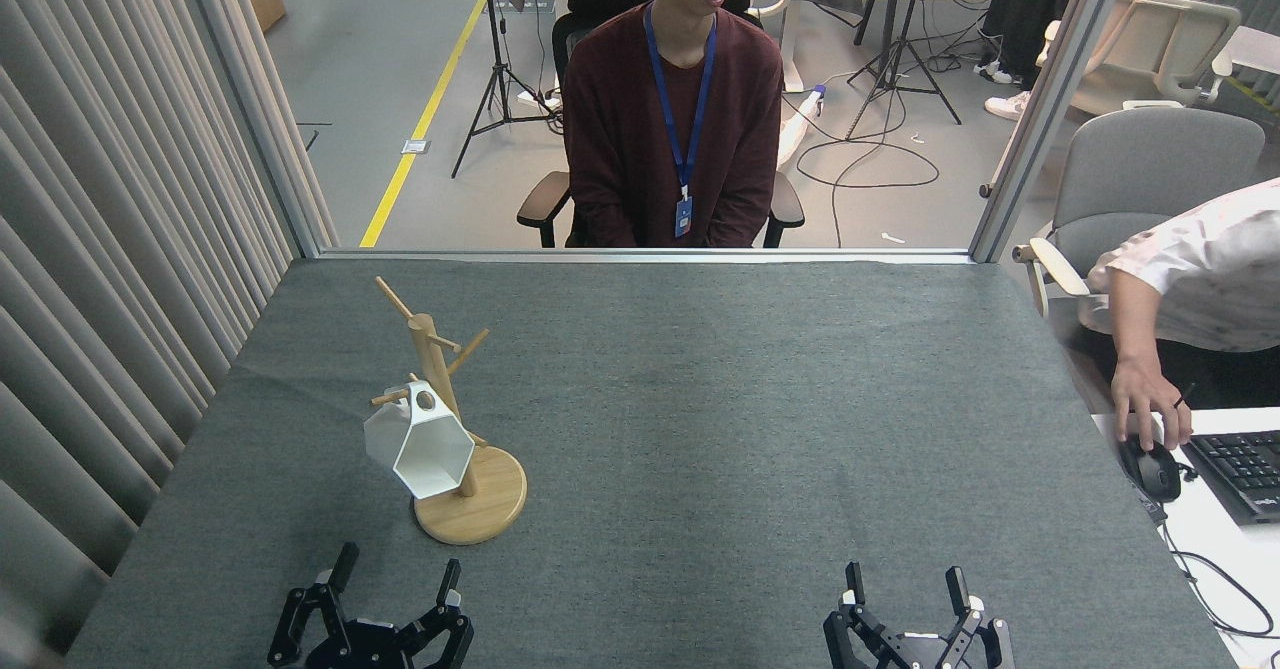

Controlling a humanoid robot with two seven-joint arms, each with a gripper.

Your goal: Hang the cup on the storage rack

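Cup hung on the rack, both hands free.

The cup (418,452) hangs by its pierced rim tab from a low peg of the storage rack (447,415) on the desk (760,419), mouth tilted toward the camera. Left hand (392,577) and right hand (903,589) sit near the desk's front edge, fingers apart, empty. The cup looks light, rigid, smooth, probably breakable; its faceted walls would give the best hold.

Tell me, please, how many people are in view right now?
3: one seated person beyond the table's far edge, one whose legs and shoes show at the upper right, and a third person at the right edge, whose hand reaches toward the computer mouse. Others may be out of frame.
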